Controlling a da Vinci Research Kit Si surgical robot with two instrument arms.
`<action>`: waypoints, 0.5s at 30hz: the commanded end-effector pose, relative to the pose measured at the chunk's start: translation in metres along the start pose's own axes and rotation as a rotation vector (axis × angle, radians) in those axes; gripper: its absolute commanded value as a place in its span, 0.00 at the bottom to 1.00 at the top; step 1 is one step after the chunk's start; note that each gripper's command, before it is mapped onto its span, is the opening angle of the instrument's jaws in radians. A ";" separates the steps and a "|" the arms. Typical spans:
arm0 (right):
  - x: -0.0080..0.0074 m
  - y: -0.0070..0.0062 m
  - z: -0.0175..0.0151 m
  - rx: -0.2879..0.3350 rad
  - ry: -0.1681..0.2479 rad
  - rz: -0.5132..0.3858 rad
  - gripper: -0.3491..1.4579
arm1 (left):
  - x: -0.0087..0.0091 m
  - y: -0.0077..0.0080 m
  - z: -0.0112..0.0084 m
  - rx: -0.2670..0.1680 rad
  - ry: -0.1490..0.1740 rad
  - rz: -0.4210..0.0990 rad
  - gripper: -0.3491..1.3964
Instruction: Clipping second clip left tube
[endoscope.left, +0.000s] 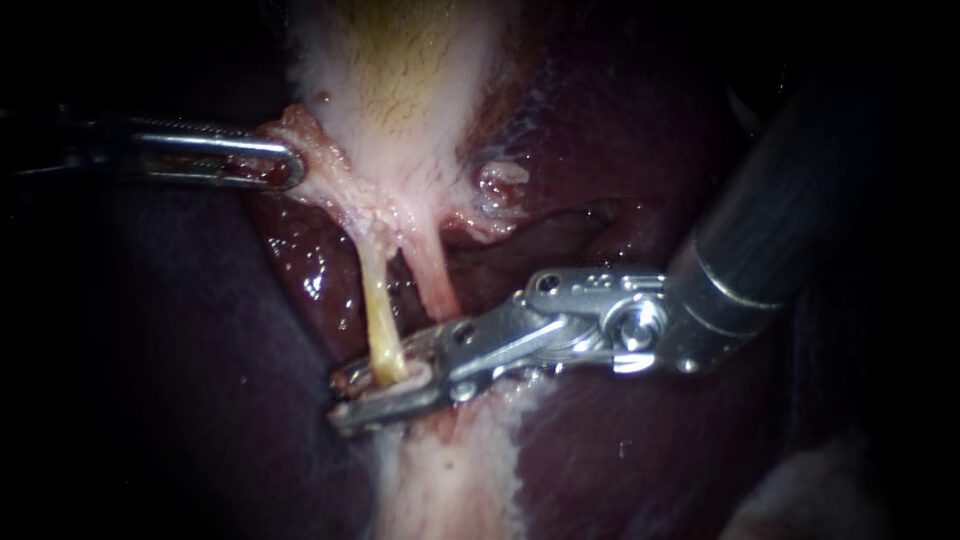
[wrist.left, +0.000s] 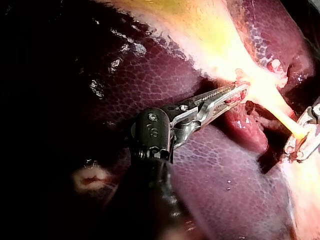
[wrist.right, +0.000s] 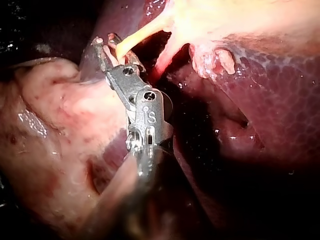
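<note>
Two tubes run down from the pale gallbladder (endoscope.left: 400, 80): a yellowish left tube (endoscope.left: 378, 315) and a pink right tube (endoscope.left: 435, 280). My right instrument (endoscope.left: 378, 392) comes in from the right. Its jaws stand open astride the lower end of the left tube, one on each side, with a gap showing. The right wrist view shows the same, the left tube (wrist.right: 135, 34) running in between the jaws of my right instrument (wrist.right: 107, 46). My left instrument (endoscope.left: 285, 165) is shut on the pale tissue at the gallbladder's neck, holding it to the left, as my left instrument (wrist.left: 239, 93) also shows in its wrist view.
Dark red liver (endoscope.left: 620, 180) lies around and behind the tubes. A band of pale fatty tissue (endoscope.left: 450, 480) runs below the right instrument's jaws. The right instrument's thick shaft (endoscope.left: 790, 210) fills the upper right.
</note>
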 end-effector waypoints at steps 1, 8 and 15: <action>0.0002 -0.0002 -0.0001 0.002 0.000 0.019 0.02 | 0.0000 0.0000 0.0000 0.000 0.000 0.000 0.00; 0.0003 -0.0003 -0.0010 0.002 0.003 0.063 0.00 | 0.0000 0.0000 0.0000 0.000 0.000 0.000 0.00; 0.0000 -0.0003 -0.0010 -0.002 -0.009 0.063 0.00 | 0.0000 -0.0001 0.0000 0.000 0.000 0.000 0.00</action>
